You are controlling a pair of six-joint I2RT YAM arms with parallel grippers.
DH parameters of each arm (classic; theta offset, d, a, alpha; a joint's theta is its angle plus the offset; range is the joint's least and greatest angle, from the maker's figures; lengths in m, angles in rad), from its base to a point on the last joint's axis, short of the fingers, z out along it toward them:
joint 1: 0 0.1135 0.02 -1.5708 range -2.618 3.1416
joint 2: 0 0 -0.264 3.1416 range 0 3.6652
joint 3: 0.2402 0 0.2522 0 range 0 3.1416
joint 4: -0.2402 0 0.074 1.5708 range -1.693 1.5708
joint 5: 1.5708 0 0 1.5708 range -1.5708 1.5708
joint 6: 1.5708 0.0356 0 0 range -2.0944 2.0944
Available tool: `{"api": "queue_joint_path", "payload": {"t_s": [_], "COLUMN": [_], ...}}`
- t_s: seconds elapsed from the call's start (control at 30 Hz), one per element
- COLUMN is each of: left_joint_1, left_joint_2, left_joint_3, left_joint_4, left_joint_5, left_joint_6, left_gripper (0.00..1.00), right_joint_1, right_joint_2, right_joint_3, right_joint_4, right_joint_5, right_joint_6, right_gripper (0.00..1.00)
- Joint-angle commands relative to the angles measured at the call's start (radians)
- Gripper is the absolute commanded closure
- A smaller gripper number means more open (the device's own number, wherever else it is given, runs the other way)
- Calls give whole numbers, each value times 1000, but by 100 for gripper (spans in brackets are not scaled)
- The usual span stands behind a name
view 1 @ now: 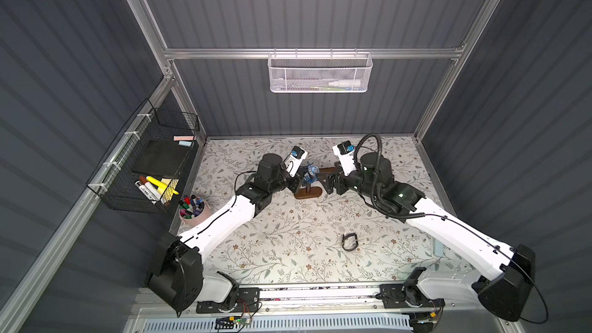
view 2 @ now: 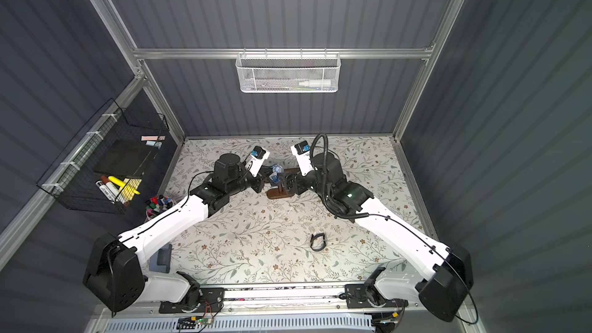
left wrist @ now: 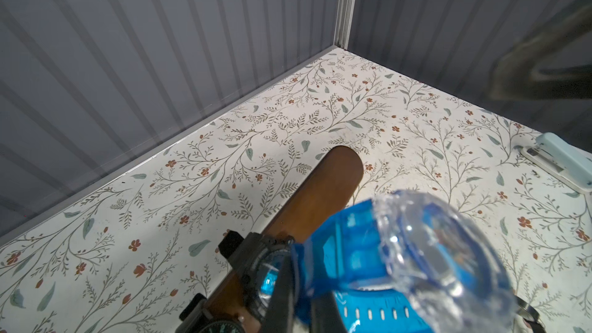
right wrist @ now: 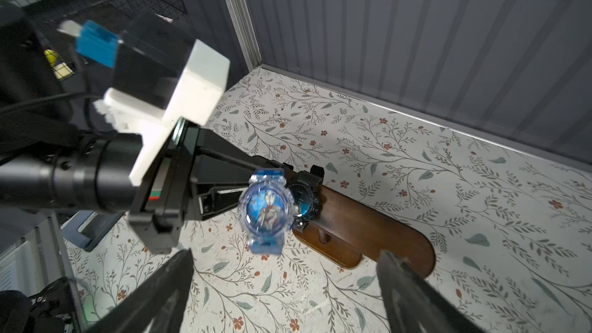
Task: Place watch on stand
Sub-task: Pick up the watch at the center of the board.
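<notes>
The dark brown wooden stand [view 1: 308,192] [view 2: 279,194] is at the back middle of the table, its long bar [right wrist: 368,225] [left wrist: 326,187] level. A black watch [right wrist: 304,193] is strapped round the bar. Close beside it hangs a translucent blue watch [right wrist: 267,209] [left wrist: 416,251] [view 1: 310,174], and my left gripper [left wrist: 302,296] [view 1: 302,178] is shut on its strap. Whether that strap goes round the bar I cannot tell. My right gripper [right wrist: 285,254] [view 1: 326,181] is open near the bar's right end, with nothing between its fingers [right wrist: 407,286].
Another black watch [view 1: 349,241] lies on the floral table toward the front. A cup of markers [view 1: 192,208] and a black wire basket [view 1: 150,161] are at the left. A white mesh basket [view 1: 320,73] hangs on the back wall. A pale blue stapler [left wrist: 560,158] lies at the right.
</notes>
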Motion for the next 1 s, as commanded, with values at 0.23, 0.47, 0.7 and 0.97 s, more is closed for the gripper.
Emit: {"api": "queue_joint_path", "payload": {"t_s": [0.23,0.47,0.7,0.97], "left_joint_1": [-7,-7,-7,-6], "left_joint_2": [-9,-7,-18,-9], "left_joint_3": [21,19,12,15], "left_joint_4": [-20,-17,-14,-17], "left_joint_5": [-12,-7,-6,-3], "left_joint_6": [24,25,33,32], "left_gripper": [100,100,100,100], "right_joint_1": [5,6,8,26], "right_joint_2": [95,136,160,169], "right_joint_3": [72,101,110,127], "right_joint_4": [-5,-16,-9,-44], "right_joint_5": [-18,-56,-86,-59], "right_joint_6": [47,63,75,45], "right_gripper": [12,22,32,38]}}
